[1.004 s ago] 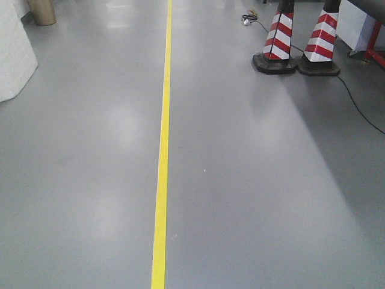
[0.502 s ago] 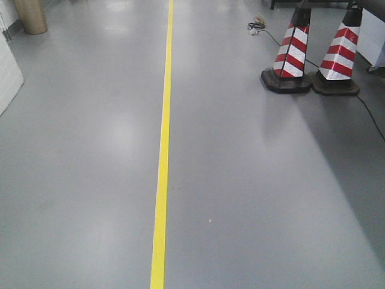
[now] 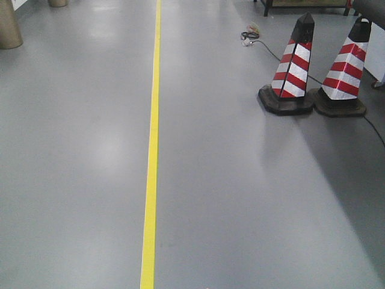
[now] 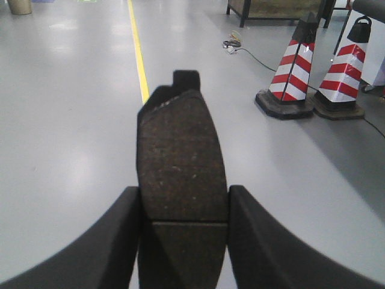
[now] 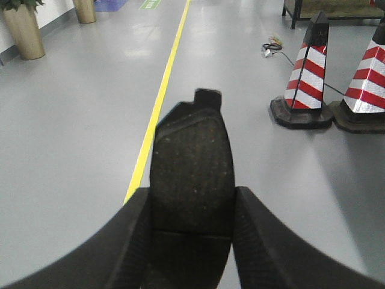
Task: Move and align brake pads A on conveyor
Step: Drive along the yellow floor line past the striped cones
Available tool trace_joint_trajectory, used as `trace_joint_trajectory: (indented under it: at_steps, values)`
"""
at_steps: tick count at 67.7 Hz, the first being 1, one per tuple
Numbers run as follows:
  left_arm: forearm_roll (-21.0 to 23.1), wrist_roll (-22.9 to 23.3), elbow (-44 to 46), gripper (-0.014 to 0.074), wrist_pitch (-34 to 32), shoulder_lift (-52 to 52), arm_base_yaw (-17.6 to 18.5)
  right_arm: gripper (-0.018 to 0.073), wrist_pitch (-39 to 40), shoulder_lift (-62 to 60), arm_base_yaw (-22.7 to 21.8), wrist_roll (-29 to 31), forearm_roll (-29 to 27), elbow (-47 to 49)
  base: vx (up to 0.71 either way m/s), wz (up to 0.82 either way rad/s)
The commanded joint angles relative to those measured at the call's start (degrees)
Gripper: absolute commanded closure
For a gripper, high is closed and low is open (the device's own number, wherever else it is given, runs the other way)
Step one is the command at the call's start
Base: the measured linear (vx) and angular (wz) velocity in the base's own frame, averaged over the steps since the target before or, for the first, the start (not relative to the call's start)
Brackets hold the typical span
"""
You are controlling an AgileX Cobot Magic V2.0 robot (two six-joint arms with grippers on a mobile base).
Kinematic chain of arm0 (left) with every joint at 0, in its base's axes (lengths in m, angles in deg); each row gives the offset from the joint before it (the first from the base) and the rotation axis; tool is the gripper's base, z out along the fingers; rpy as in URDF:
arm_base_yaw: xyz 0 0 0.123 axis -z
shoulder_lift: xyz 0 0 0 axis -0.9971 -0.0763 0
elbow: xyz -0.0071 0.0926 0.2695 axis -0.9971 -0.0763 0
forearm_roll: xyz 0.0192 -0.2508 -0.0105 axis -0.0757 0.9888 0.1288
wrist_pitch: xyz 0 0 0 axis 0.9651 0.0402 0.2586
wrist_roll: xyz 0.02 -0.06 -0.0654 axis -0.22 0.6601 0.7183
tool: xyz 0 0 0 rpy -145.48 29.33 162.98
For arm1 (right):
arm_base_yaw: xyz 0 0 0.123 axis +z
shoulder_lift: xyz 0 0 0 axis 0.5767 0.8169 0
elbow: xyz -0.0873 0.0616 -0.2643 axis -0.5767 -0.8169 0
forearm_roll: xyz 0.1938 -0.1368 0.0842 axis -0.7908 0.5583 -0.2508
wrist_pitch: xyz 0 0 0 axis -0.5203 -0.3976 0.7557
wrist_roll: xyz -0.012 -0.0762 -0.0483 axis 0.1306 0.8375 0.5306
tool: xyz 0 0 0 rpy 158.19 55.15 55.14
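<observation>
In the left wrist view a dark grey brake pad A (image 4: 180, 162) with a centre groove and a black backing tab stands out lengthwise ahead of my left gripper (image 4: 183, 201), which is shut on its two long edges. My right gripper (image 5: 191, 201) is shut the same way on another brake pad A (image 5: 192, 168), seen in the right wrist view. Both pads hang above the grey floor. The conveyor is out of view in every frame.
A yellow floor line (image 3: 151, 150) runs straight ahead over the grey floor. Two red-and-white striped cones (image 3: 293, 66) (image 3: 344, 75) on black bases stand ahead to the right, with a black cable (image 3: 274, 51) trailing past them. A tan cylindrical pot (image 3: 7, 27) stands far left.
The front view has moved forward: the cones and far floor slid down the frame, showing more of them, and the yellow line shifted slightly left. The white object at left has left the frame.
</observation>
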Motion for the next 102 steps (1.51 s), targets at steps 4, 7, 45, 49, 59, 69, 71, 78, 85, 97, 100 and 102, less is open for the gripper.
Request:
trace_joint_trajectory:
  at_steps: [4,7,45,49,59,69,71,78,85,97,100,102]
  values:
    - [0.1,0.0,1.7,0.0603,-5.8,0.1,0.2,0.0569,5.3,0.5,0.0,0.2,0.6,1.7,0.73,-0.13]
    - [0.1,0.0,1.7,0.0603,-5.8,0.1,0.2,0.0569,5.3,0.5,0.0,0.2,0.6,1.7,0.73,-0.12]
    - [0.1,0.0,1.7,0.0603,-5.7,0.1,0.2,0.0569,5.2,0.5,0.0,0.2,0.6,1.7,0.74,-0.01]
    - [0.1,0.0,1.7,0.0603,-5.7,0.1,0.2,0.0569,5.3,0.5,0.0,0.2,0.6,1.7,0.72,0.10]
    - [0.1,0.0,1.7,0.0603,-5.7,0.1,0.2,0.0569,5.3,0.5,0.0,0.2,0.6,1.7,0.70,0.08]
    - [0.1,0.0,1.7,0.0603,-5.7,0.1,0.2,0.0569,5.2,0.5,0.0,0.2,0.6,1.7,0.69,0.06]
    - [0.1,0.0,1.7,0.0603,-5.7,0.1,0.2,0.0569,5.3,0.5,0.0,0.2,0.6,1.7,0.68,0.04]
    - [0.1,0.0,1.7,0.0603,-5.7,0.1,0.2,0.0569,5.3,0.5,0.0,0.2,0.6,1.7,0.67,0.01]
    - [0.1,0.0,1.7,0.0603,-5.7,0.1,0.2,0.0569,5.2,0.5,0.0,0.2,0.6,1.7,0.67,-0.04]
    - [0.1,0.0,1.7,0.0603,-5.7,0.1,0.2,0.0569,5.3,0.5,0.0,0.2,0.6,1.7,0.65,-0.05]
    - [0.1,0.0,1.7,0.0603,-5.7,0.1,0.2,0.0569,5.3,0.5,0.0,0.2,0.6,1.7,0.63,-0.04]
    - [0.1,0.0,1.7,0.0603,-5.7,0.1,0.2,0.0569,5.3,0.5,0.0,0.2,0.6,1.7,0.62,-0.04]
